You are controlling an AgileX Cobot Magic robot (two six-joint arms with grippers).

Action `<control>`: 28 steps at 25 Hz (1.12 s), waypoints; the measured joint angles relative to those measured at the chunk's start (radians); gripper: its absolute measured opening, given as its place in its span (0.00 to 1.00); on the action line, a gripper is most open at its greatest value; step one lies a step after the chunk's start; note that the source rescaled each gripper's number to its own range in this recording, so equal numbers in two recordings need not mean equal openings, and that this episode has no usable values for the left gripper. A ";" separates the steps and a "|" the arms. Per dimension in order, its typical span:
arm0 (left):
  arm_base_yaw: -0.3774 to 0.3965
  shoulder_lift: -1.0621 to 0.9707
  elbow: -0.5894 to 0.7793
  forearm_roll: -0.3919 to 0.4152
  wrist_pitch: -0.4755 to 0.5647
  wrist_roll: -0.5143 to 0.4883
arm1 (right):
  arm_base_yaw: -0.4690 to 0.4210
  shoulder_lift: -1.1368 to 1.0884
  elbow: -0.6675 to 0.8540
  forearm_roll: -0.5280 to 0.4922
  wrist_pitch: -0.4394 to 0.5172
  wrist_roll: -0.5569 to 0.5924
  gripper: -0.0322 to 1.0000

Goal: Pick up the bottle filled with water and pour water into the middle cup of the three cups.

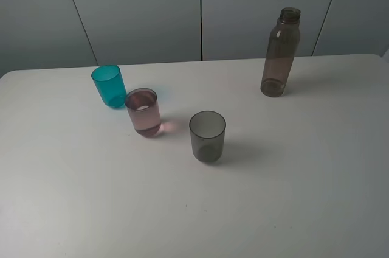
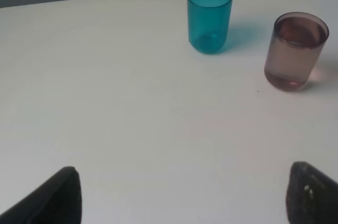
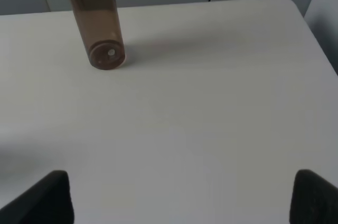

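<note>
We see a plain white table (image 1: 316,197) carrying four things, all upright. The teal cup (image 1: 109,86) stands toward the far left, with the middle cup (image 1: 143,112), pale pink and holding water, just beside it. The smoky grey cup (image 1: 207,136) stands nearer the centre. The bottle (image 1: 281,53) stands well apart at the far right.

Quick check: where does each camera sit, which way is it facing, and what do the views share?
Exterior high: above, looking down on the table, three cups and bottle; no arm visible.
Left wrist: low, facing the teal cup and pink cup; open left tool tips frame it.
Right wrist: low, facing the bottle; open right tool tips show.
Shared: high and left see both cups; high and right the bottle.
</note>
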 joint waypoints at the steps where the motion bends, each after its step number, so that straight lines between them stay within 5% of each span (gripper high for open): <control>1: 0.000 0.000 0.000 0.000 0.000 0.000 | 0.000 -0.003 0.000 0.002 0.000 -0.002 0.66; 28: 0.000 0.000 0.000 0.000 0.000 0.000 | 0.000 -0.004 0.001 0.019 0.000 -0.029 0.66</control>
